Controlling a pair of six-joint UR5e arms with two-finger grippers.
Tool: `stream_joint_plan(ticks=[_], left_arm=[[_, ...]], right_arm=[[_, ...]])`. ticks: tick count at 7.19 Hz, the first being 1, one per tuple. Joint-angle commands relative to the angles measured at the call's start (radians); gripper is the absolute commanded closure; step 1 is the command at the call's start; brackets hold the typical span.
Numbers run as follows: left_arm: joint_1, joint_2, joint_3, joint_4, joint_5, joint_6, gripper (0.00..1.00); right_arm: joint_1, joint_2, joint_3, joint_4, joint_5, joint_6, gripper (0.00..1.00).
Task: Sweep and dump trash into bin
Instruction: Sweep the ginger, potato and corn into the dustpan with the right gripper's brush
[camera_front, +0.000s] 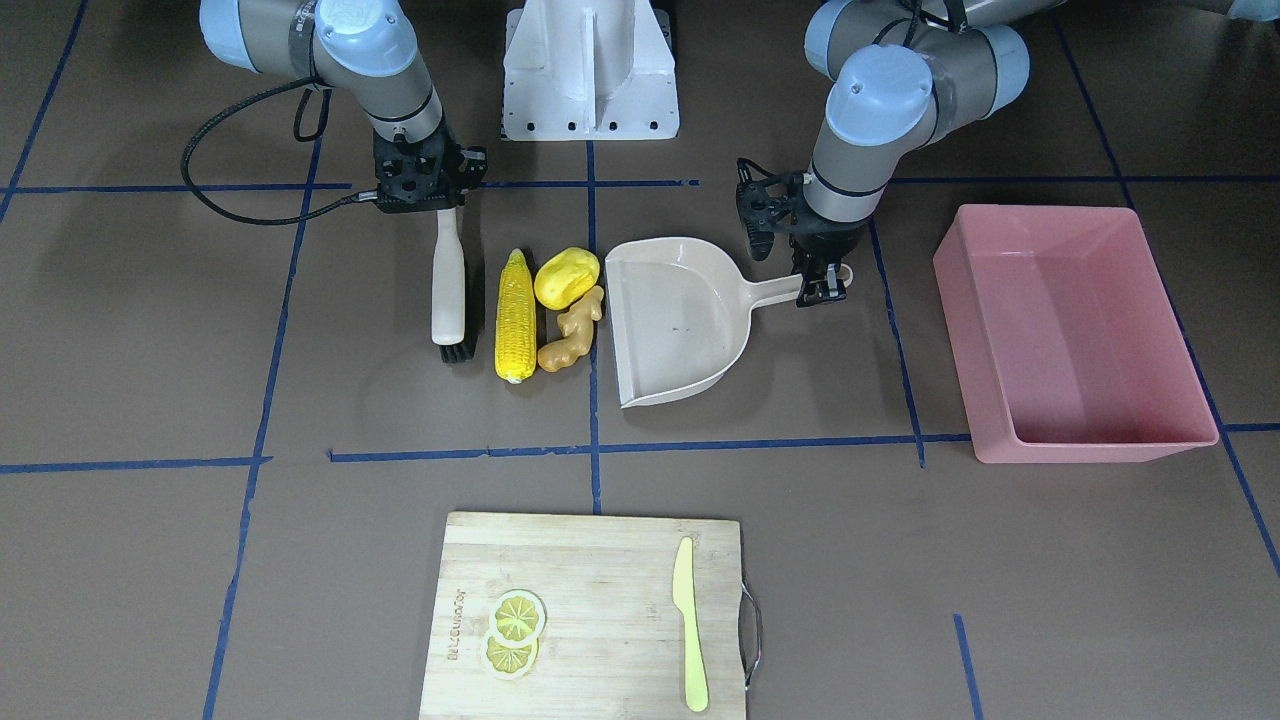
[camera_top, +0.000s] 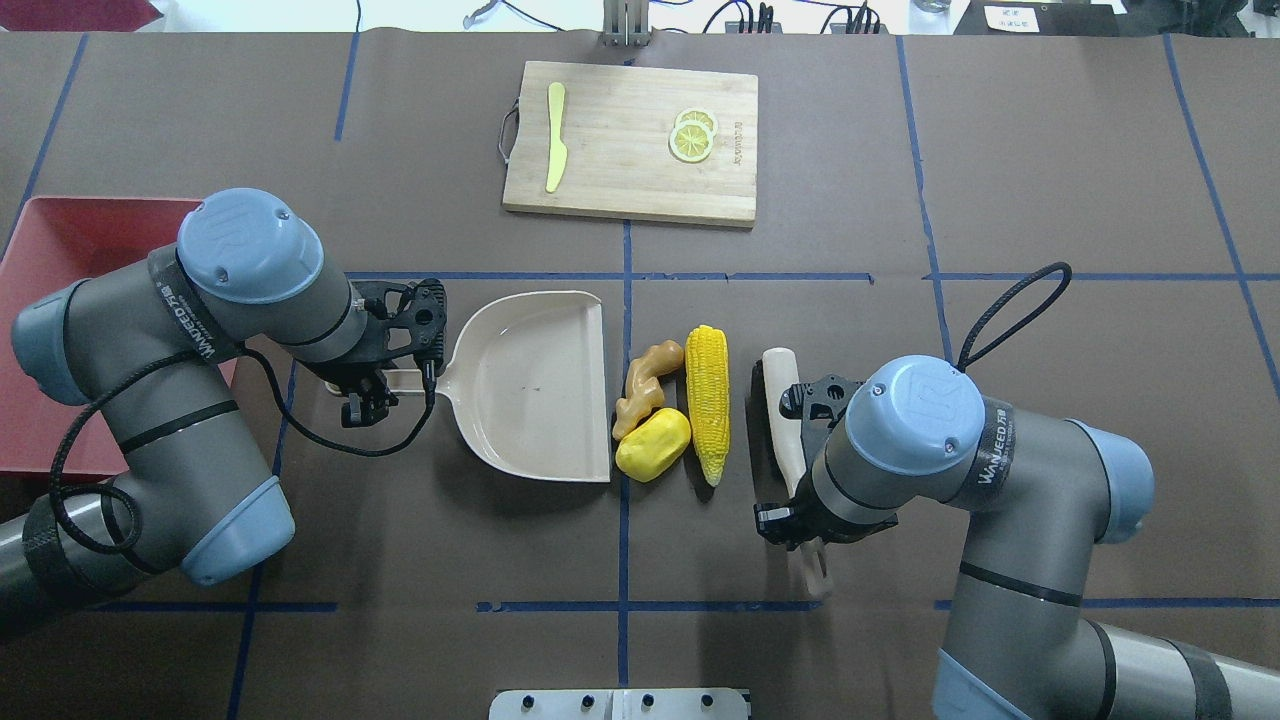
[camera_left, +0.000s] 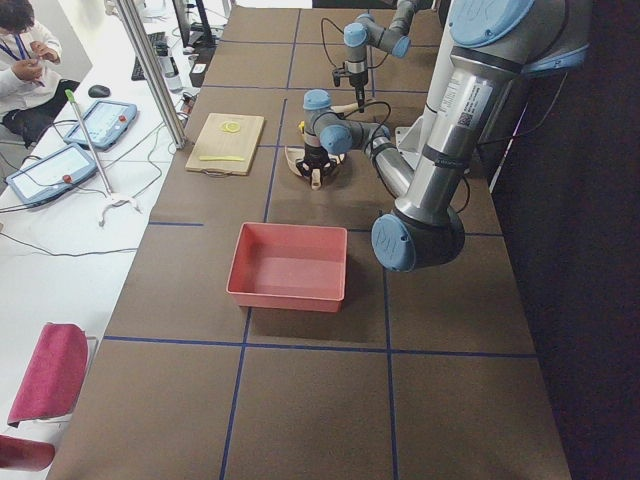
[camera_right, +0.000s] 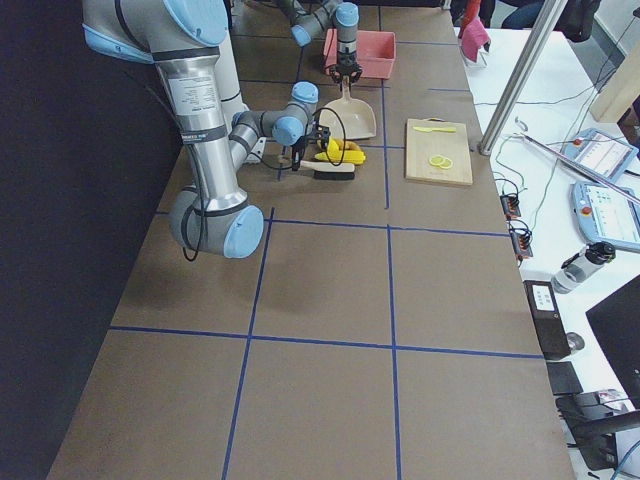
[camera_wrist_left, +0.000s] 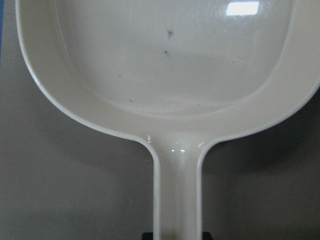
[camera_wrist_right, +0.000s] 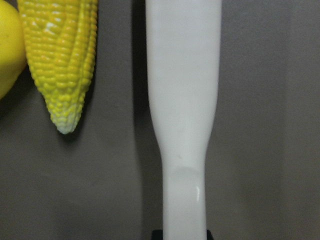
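Note:
The trash lies in a row on the table: a yellow corn cob (camera_front: 515, 316), a yellow potato-like lump (camera_front: 566, 277) and a tan ginger root (camera_front: 573, 333), between the brush and the dustpan's open edge. My left gripper (camera_front: 822, 288) is shut on the handle of the beige dustpan (camera_front: 680, 320), which is held just above the table. My right gripper (camera_front: 447, 205) is shut on the handle of a white brush (camera_front: 448, 290), whose black bristles stand on the table beside the corn. The pink bin (camera_front: 1075, 335) stands empty beyond the dustpan, on my left side.
A wooden cutting board (camera_front: 600, 560) at the table's far side carries lemon slices (camera_front: 515, 630) and a yellow-green knife (camera_front: 690, 625). The white robot base (camera_front: 590, 70) sits at the near edge. Blue tape lines cross the brown table.

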Motion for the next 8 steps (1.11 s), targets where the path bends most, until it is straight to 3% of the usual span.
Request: stream_joint_plan(ticks=[1,8], left_arm=[[0.005,-0.004,-0.004,0.006,0.079,0.001,0.91],[0.043,-0.048,-0.040,0.131,0.075,0.004,0.92]], right_arm=[[-0.013,0.012,-0.005,-0.021,-0.003,0.003,1.00],[-0.015,0.041,-0.034,-0.020,-0.020,0.002,1.00]])
